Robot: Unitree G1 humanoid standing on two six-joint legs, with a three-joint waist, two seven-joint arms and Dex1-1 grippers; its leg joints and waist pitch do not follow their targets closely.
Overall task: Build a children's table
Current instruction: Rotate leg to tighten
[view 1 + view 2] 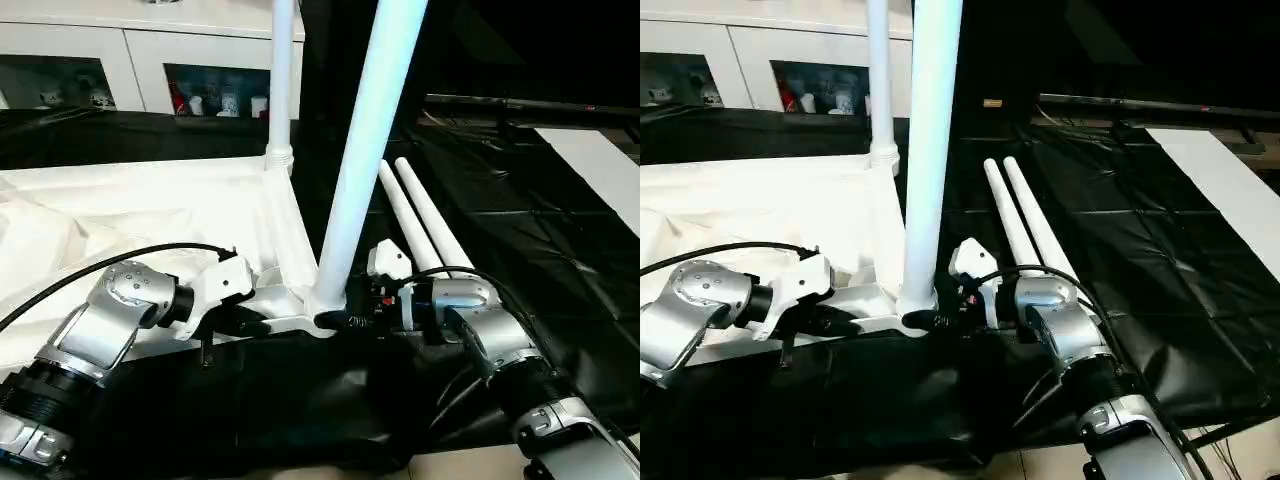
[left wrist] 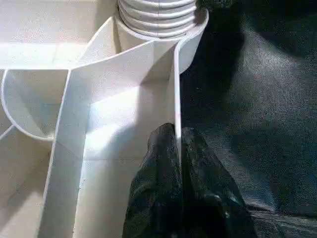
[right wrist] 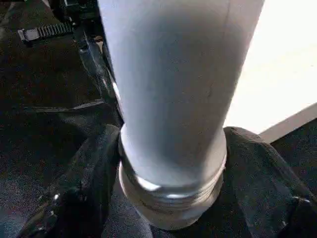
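Left pincer (image 1: 262, 325) pinching tabletop (image 1: 150, 200) rim | right pincer (image 1: 335, 320) around upright leg (image 1: 365, 150) | spare legs (image 1: 420, 215) beside

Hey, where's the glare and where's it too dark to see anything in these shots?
Left eye view: glare washes out the tabletop; the black sheet swallows detail. Left wrist view: ribs brightly lit, the sheet beside them murky. Right wrist view: the near leg looms soft and shaded, a bright patch behind it.

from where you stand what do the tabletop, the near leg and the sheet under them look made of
Tabletop: likely moulded white plastic, smooth with a slight sheen; thin ribs and a rounded corner socket show beneath.
Near leg: apparently the same white plastic, a glossy tube with ridged rings at its base.
Sheet: probably thin black plastic film, creased and shiny.
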